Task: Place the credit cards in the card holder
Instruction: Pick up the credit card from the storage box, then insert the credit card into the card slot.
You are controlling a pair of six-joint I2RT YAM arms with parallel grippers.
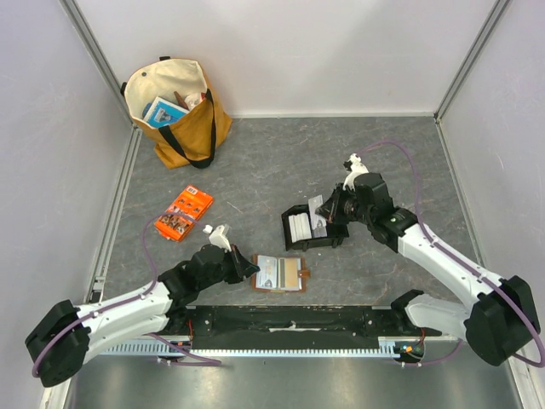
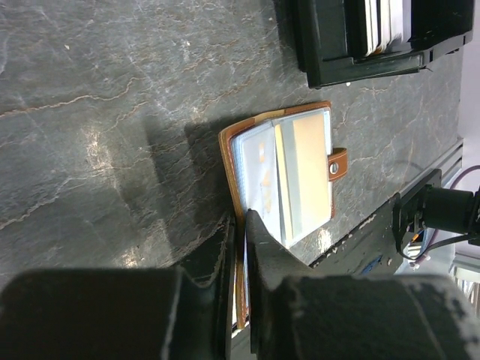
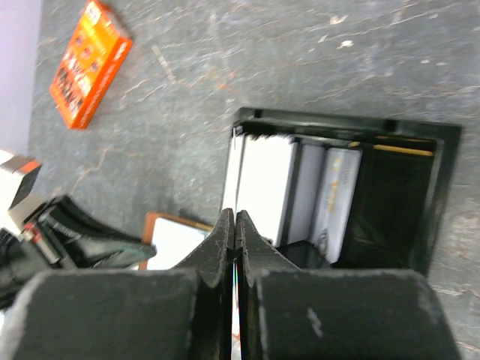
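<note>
Grey stone-patterned tabletop (image 1: 255, 170), white walls on three sides. From above, you have open room across the middle. The tote bag (image 1: 179, 111) at eleven o'clock and the orange packet (image 1: 183, 213) at nine are well clear. The card holder (image 1: 281, 274) lies open at six, near the black rail (image 1: 289, 322). The black tray (image 1: 294, 243) sits just past it toward one o'clock. Your right gripper (image 1: 325, 209) hangs over the tray, and your left gripper (image 1: 252, 268) meets the holder's nine o'clock edge.

Left wrist: the jaws are nearly together with the holder's brown cover edge between them. That bite looks shallow. A tug could fold the cover shut or drag the holder toward the rail at four o'clock.

Right wrist: the jaws are pressed together on a thin pale sliver, probably one credit card (image 3: 235, 307) seen edge-on. More credit cards (image 3: 266, 187) stand in the tray at twelve. Pinched by so little, that card could pivot, slip or catch the tray wall. The holder's corner shows at eight o'clock with the left arm beside it, so your two grippers could crowd each other there.
</note>
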